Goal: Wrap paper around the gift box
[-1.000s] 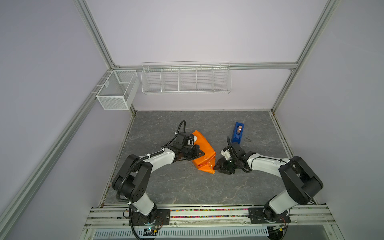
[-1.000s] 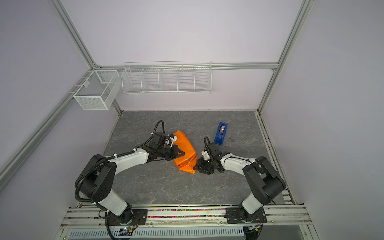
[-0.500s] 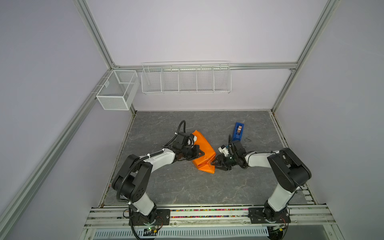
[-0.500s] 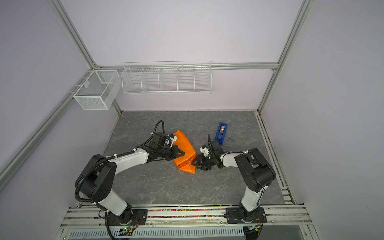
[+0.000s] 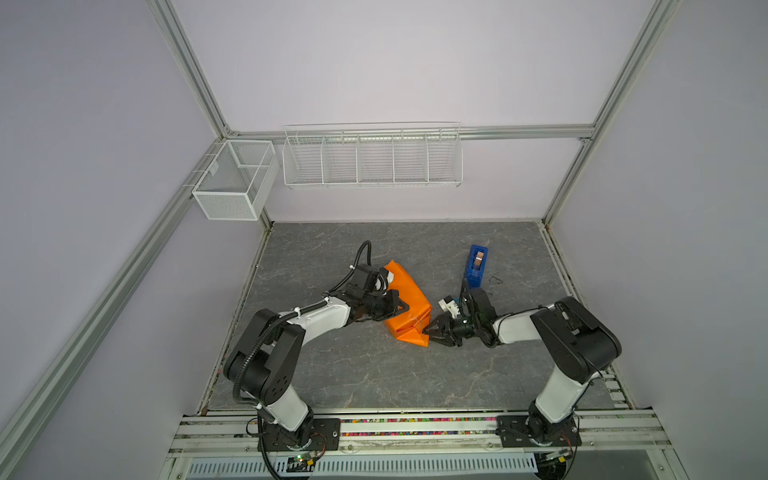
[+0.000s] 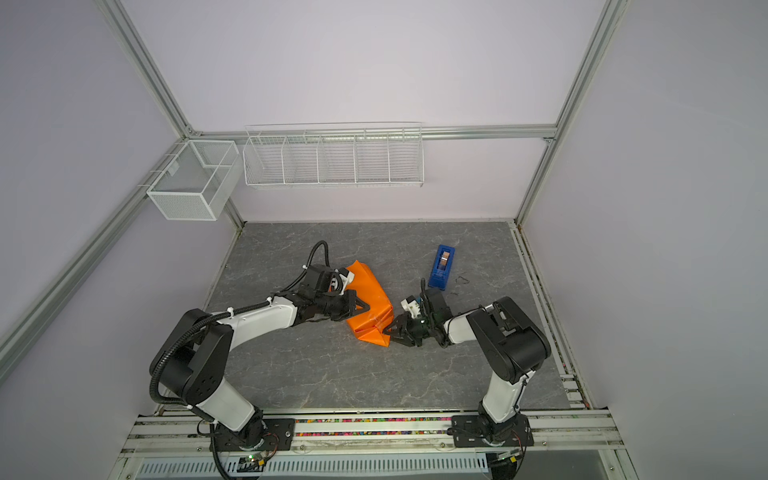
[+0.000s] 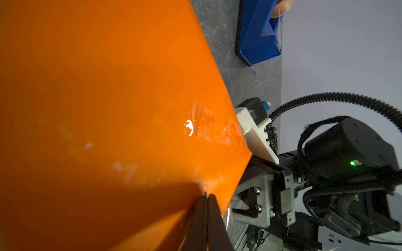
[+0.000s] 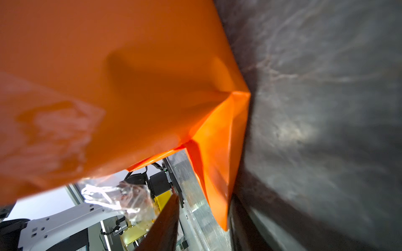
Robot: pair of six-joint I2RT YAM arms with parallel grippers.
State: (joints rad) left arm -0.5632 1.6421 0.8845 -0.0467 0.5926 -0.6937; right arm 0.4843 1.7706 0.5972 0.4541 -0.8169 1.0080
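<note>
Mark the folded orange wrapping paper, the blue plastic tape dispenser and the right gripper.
orange wrapping paper point(image 5: 415, 297): in a top view, on its upper folded face.
blue plastic tape dispenser point(image 5: 474, 276): in a top view, on its blue body.
right gripper point(image 5: 428, 333): in a top view, between its fingertips, at the paper's near corner.

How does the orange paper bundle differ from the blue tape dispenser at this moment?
The orange paper bundle is bigger, creased and wedge-shaped; the blue tape dispenser is narrow and boxy. The bundle has the shut left tool against it and the right tool at its near folded end; the dispenser stands apart, untouched. Both lie on the grey table.
</note>
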